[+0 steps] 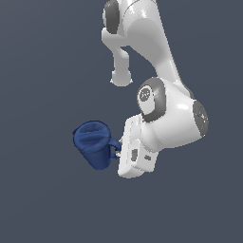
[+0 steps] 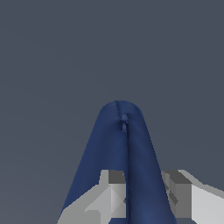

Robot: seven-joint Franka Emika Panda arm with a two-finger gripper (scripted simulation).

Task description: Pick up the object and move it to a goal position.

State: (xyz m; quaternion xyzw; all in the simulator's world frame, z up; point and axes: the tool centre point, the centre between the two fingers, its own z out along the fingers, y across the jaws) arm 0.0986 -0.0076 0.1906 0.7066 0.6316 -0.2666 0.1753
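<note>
the tool (image 2: 144,197) is clamped on the dark blue mug (image 1: 93,144) by its handle (image 1: 114,148) (mouth tilted toward the camera).

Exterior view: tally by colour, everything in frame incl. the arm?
Dark blue: 1, the mug
White and grey: 1, the arm, with its claw at the mug's handle
Total: 2
</note>
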